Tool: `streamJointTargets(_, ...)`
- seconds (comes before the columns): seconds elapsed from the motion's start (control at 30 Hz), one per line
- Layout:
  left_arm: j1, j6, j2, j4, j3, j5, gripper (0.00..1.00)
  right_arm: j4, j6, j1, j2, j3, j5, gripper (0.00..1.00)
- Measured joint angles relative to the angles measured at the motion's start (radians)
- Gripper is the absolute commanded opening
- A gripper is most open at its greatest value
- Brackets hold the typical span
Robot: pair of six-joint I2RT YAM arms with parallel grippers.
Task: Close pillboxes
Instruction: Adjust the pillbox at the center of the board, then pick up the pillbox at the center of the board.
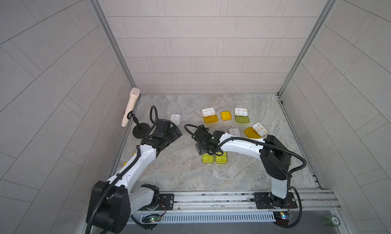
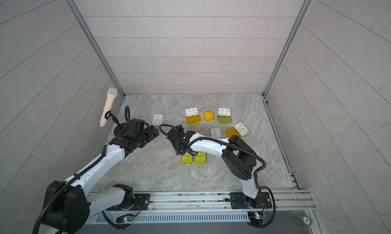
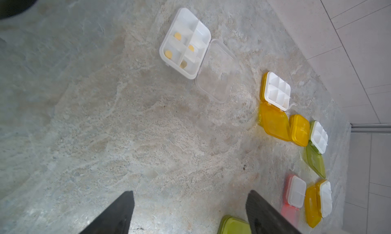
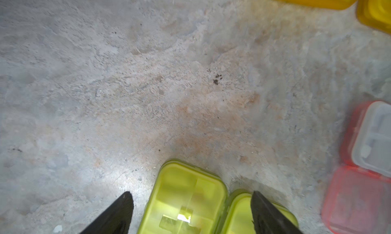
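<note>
The two yellow-green pillboxes look closed and sit at 6 o'clock from the middle of the table. The right gripper is over them, jaws apart astride one and gripping nothing. It should lift straight up so neither finger drags them. The left gripper, jaws apart and empty, faces the open clear pillbox at 10 o'clock. Fold its lid over squarely, then press evenly.

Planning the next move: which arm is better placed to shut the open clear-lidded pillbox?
Likely left. The left pincer, open and empty, points at the clear pillbox; the right pincer hangs over the shut green pillboxes, farther off.
</note>
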Motion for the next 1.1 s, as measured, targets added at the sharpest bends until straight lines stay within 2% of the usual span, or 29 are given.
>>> streamJointTargets(0.3,0.018,0.173,0.336,-0.155,0.361,-0.134,0.88,0.009,-0.053,-0.032,-0.151,-0.109,-0.002,0.97)
streamJointTargets(0.57,0.024,0.373,0.697,-0.367,0.736,-0.224,0.89,0.048,-0.084,-0.089,-0.289,-0.238,-0.03,1.0)
streamJointTargets(0.83,0.043,0.497,0.866,-0.442,0.827,-0.197,0.88,0.08,-0.101,-0.101,-0.302,-0.28,-0.058,1.0)
streamJointTargets(1.1,0.051,0.554,0.879,-0.46,0.887,-0.177,0.95,0.106,-0.101,-0.101,-0.301,-0.296,-0.078,1.0)
